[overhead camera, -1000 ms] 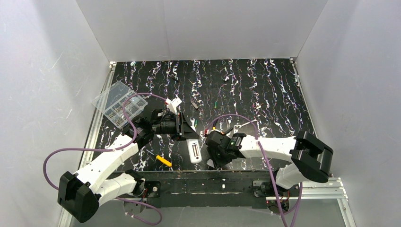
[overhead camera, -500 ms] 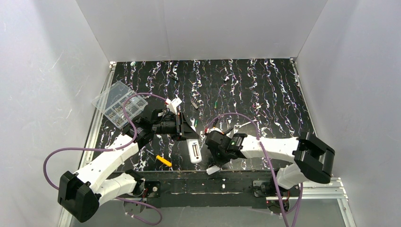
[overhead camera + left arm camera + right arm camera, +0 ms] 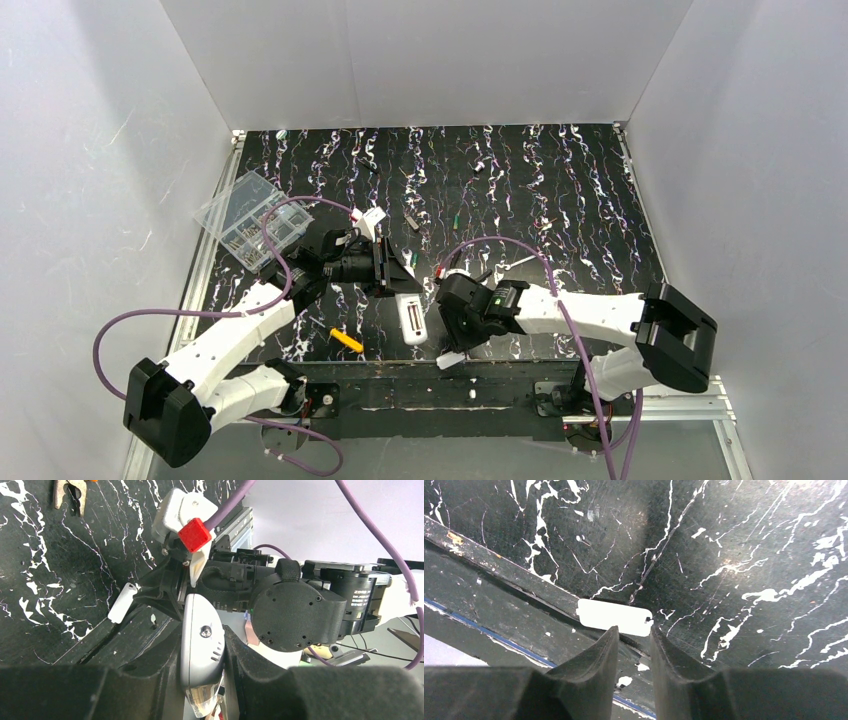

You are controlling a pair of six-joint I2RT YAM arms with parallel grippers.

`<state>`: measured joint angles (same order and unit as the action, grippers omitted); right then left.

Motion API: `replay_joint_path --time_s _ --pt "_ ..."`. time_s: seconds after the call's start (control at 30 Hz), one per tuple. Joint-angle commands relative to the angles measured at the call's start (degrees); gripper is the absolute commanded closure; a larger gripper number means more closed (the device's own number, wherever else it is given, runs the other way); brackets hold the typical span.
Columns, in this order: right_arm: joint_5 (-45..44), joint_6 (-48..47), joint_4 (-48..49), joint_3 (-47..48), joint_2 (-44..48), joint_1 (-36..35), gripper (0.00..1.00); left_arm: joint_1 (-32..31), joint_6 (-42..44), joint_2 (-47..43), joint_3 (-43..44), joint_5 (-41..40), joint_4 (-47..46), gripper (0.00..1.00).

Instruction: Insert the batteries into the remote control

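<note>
The right tool has released the loose white cover. Its jaws stand apart and empty, and the cover now lies flat at the near edge of the tabletop. The left tool remains clenched on the remote control, near centre. The compartment is judged open. Next, fetch a green battery, which lies farther off.

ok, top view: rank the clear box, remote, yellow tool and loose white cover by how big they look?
1. clear box
2. remote
3. yellow tool
4. white cover
The last two look close: the tool is longer and the cover wider, so that order is unsure.
</note>
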<state>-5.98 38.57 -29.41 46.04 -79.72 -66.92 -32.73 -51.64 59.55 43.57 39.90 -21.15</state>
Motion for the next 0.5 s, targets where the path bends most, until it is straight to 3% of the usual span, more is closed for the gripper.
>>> replay_joint_path --time_s 0.0,0.47 --pt "2.36 0.25 1.07 0.11 -1.71 -0.23 0.65 0.22 -0.10 -0.56 0.11 2.38 -0.18 1.00" --pt "1.43 1.32 -1.70 0.45 -4.34 -0.32 0.70 0.25 -0.40 -0.57 -0.71 2.29 -1.03 1.00"
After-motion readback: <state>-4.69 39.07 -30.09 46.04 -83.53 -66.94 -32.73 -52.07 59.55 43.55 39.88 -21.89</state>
